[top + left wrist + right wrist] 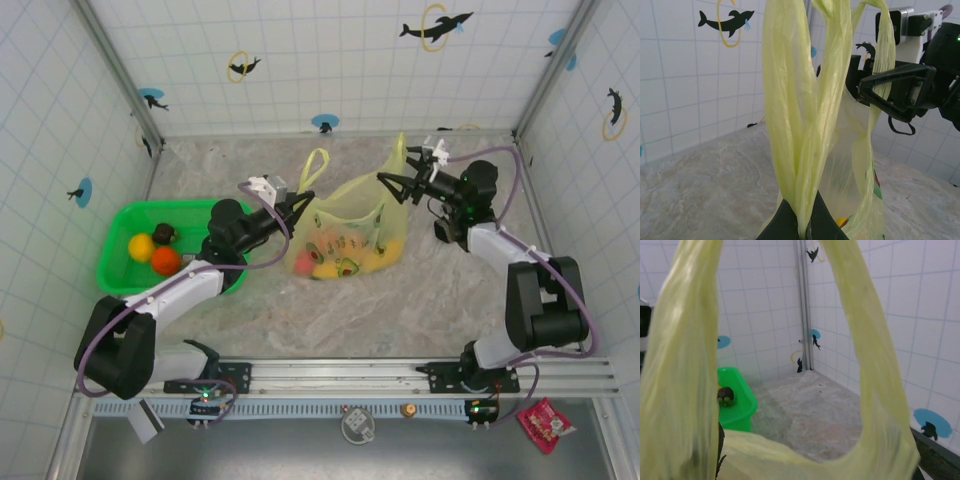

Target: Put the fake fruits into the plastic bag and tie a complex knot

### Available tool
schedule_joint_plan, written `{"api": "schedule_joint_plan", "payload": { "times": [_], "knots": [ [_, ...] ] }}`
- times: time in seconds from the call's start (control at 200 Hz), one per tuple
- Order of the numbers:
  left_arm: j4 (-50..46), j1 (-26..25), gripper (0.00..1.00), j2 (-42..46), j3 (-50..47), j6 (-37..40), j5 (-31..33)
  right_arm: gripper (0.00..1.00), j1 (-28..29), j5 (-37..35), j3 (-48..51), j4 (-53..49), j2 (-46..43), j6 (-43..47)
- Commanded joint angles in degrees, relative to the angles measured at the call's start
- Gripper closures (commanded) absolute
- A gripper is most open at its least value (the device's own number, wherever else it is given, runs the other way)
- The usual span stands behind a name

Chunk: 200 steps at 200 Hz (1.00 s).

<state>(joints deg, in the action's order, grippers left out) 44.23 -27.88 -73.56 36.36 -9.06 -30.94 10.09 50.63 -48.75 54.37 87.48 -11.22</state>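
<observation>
Left tool is closed tight on one loop handle of the plastic bag, with the pale film rising straight up from between its fingers. Right tool stands opposite at the other handle, whose loop seems to drape around its camera; I cannot tell whether it pinches the film or merely hooks it. The bag stands on the bench between the two tools, with several fake fruits inside it. Three more fruits lie in the green mesh basket behind the left tool.
</observation>
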Motion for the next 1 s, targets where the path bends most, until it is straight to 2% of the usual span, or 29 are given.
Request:
{"api": "schedule_joint_plan", "payload": {
  "times": [0.0,0.05,0.1,0.135,0.2,0.29,0.385,0.49,0.55,0.641,0.696,0.821,0.996],
  "knots": [
    [0.7,-0.3,1.00,-0.6,0.7,0.6,-1.8,0.15,1.3,2.1,-4.6,5.8,2.7,-3.7],
    [0.6,-0.3,1.00,-0.7,0.9,0.7,-2.0,0.19,1.8,2.1,-6.1,5.7,4.0,-4.8],
    [0.6,-0.3,1.00,-0.7,0.8,0.8,-1.9,0.31,1.8,3.0,-7.6,5.3,5.4,-6.0],
    [0.5,-0.3,1.00,-0.7,0.8,0.7,-1.8,0.42,1.8,3.7,-8.5,5.1,6.1,-7.2],
    [0.3,-0.3,1.00,-0.9,1.0,0.9,-1.5,0.70,1.8,4.1,-9.1,4.9,6.4,-9.3],
    [0.4,-0.3,1.00,-0.8,0.9,1.0,-1.4,1.00,2.0,2.9,-7.2,3.0,4.4,-9.0],
    [0.8,-0.3,1.00,-0.7,0.9,0.5,-1.6,1.00,3.7,-0.7,-4.9,-6.7,-0.1,-0.3],
    [0.9,-0.3,1.00,-0.5,1.0,0.1,-1.9,1.00,8.8,-12.3,-4.7,-26.2,-5.7,17.5],
    [0.6,-0.3,1.00,-0.4,1.2,0.0,-2.1,1.00,11.3,-19.7,-2.9,-28.3,-8.3,21.5],
    [-0.7,-0.3,1.00,-0.1,1.9,0.0,-2.5,1.00,13.1,-22.7,-1.8,-31.7,-10.3,26.9],
    [-1.9,-0.3,1.00,-0.1,2.5,0.2,-2.6,1.00,15.5,-23.9,-1.4,-36.6,-11.4,33.4],
    [-4.0,-0.4,1.00,-0.6,3.8,0.4,-4.7,1.00,22.9,-34.9,-1.0,-44.6,-13.1,47.3],
    [-8.2,-1.8,1.00,-1.6,5.9,2.3,-8.2,1.00,26.8,-38.2,-1.7,-44.9,-13.0,49.8]
  ]
}}
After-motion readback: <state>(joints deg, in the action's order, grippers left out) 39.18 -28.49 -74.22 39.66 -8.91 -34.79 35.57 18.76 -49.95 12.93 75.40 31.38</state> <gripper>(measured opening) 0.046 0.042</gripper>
